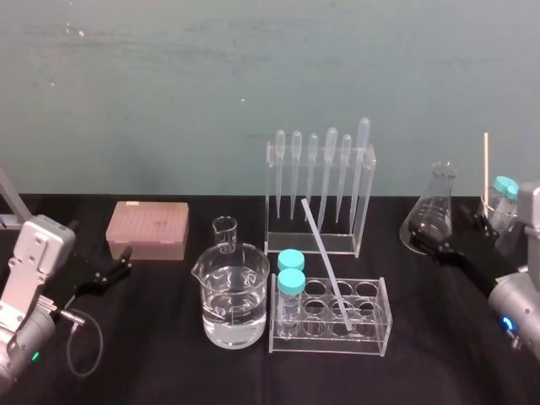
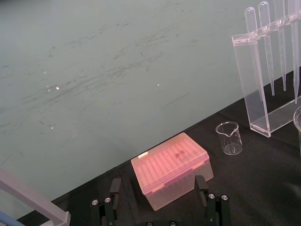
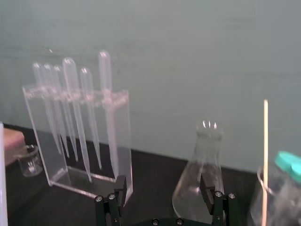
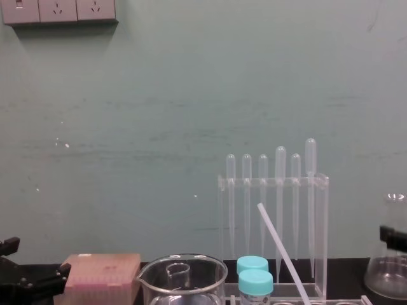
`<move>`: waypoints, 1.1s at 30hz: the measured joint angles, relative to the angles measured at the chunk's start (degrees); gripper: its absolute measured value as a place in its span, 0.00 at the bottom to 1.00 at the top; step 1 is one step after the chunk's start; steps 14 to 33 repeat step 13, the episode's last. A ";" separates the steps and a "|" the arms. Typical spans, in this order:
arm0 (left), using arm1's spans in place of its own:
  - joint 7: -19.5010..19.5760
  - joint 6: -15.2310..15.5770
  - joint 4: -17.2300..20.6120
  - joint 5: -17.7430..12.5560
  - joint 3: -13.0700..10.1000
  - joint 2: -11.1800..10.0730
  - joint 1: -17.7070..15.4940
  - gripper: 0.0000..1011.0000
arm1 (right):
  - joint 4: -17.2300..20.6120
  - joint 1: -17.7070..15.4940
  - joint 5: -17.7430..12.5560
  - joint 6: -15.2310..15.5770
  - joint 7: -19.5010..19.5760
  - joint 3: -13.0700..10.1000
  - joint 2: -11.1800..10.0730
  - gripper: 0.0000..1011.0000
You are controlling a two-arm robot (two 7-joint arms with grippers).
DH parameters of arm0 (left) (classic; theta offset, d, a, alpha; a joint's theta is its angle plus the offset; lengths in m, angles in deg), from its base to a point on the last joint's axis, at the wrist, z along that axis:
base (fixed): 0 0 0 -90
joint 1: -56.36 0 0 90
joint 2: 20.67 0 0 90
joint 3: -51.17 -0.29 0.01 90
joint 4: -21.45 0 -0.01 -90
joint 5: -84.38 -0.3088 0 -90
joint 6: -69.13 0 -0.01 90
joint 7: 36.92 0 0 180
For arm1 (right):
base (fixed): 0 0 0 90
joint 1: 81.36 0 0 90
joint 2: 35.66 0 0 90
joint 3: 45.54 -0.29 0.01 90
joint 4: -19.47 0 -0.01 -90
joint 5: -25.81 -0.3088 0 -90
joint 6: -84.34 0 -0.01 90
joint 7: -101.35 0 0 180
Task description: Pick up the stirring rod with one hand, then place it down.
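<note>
1. The right pincer (image 1: 447,240), black with long slim jaws, is spread wide and holds nothing. It hangs over the right side of the black tabletop (image 1: 169,371), facing the clear glass conical flask (image 1: 434,211).
2. The left pincer (image 1: 126,260) is also spread and empty. It sits low at the left, facing the pink lidded plastic box (image 1: 148,229).
3. The long thin translucent-white stirring rod (image 1: 327,263) stands tilted at centre. Its foot sits in a right-hand well of the clear acrylic test-tube rack (image 1: 371,337).
4. In the head view its long axis runs from the foot at 5 o'clock up to the tip at 11 o'clock. The tip leans toward the clear upright pipette rack (image 1: 314,245); I cannot tell whether they touch.
5. From the right pincer the rod lies at about 9 o'clock. From the left pincer it lies at about 3 o'clock and farther off.
6. The right arm looks better placed. It would likely need to swing away from the flask and close across the free upper shaft, square to the slant.
</note>
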 joint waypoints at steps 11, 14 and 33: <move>0.00 0.00 0.00 0.00 0.00 0.00 0.00 0.99 | 0.12 -0.59 0.25 1.35 0.48 -0.36 0.30 0.99; 0.00 0.00 0.00 0.00 0.00 0.00 0.00 0.99 | 0.12 -0.54 0.25 1.28 0.47 -0.34 0.29 0.99; 0.00 0.00 0.00 0.00 0.00 0.00 0.00 0.99 | 0.12 -0.54 0.25 1.28 0.47 -0.34 0.29 0.99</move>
